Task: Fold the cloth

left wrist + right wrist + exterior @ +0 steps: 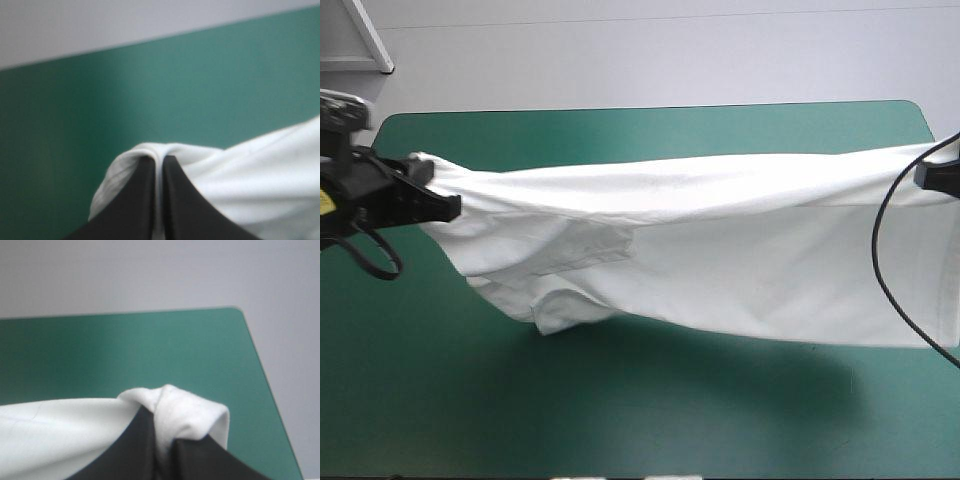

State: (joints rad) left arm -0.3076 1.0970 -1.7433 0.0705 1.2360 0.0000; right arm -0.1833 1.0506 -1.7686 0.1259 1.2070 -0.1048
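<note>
The T-shirt is judged to be light, soft and quite limp. It is seen to sag in a long belly between its two held ends, with creases running along the pull and a looser bunch hanging low toward the left arm's side. Nothing about it is thought fragile, but thin cloth of this kind is expected to slide out of a shallow pinch and to swing or fold over itself if moved quickly. A hold at the corners or along a seam, with a good fold of cloth taken in, is therefore considered safest. The shirt is held up above the bench and stretched across most of its width, and a shadow is cast on the teal-green cover beneath it; whether its lowest edge touches the cover cannot be told. The left claw is all but closed, with a ridge of white cloth pinched between its black fingers and spilling over their tips, and the rest of the shirt trails away to one side of it. The right claw is likewise nearly closed on the opposite end, where a bunched corner is wrapped over and between its fingers near the bench's right edge. Neither held end is laid on the bench.
</note>
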